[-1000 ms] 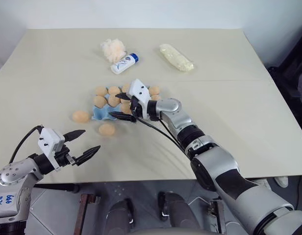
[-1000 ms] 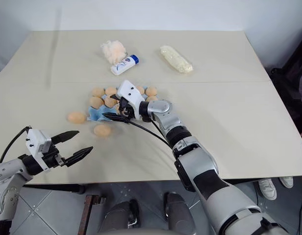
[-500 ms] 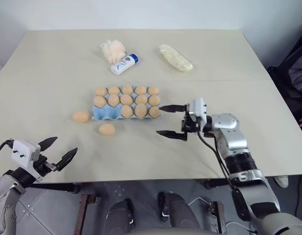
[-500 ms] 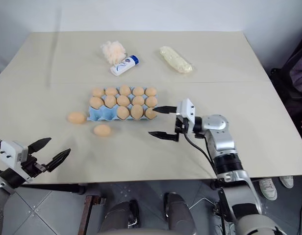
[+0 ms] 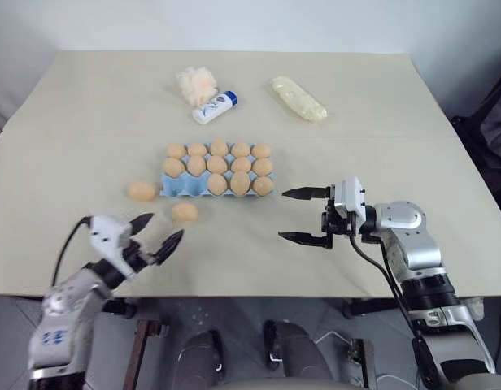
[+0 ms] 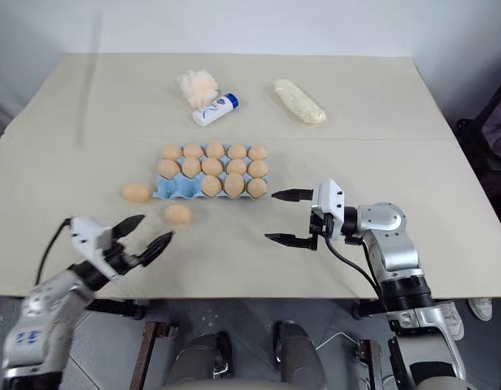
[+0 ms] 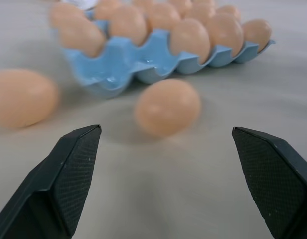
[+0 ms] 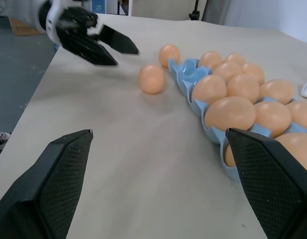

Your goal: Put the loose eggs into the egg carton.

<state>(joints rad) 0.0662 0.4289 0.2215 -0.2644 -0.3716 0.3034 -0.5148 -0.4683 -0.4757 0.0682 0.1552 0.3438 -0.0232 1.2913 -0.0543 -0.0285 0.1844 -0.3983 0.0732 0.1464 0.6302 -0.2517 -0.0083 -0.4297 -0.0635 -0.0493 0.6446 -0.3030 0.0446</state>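
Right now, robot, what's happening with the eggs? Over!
Both grippers open, empty: left gripper, right gripper. Two loose eggs on table beside egg carton, two front cups free. Nothing blocking.

I find bare table (image 5: 234,260) between my left gripper (image 5: 158,234) and the nearest loose egg (image 5: 185,213), with the egg carton (image 5: 176,189) just beyond it.

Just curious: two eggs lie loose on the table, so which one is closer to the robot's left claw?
The egg just in front of the open left gripper; the other loose egg lies farther off, beside the carton's end.
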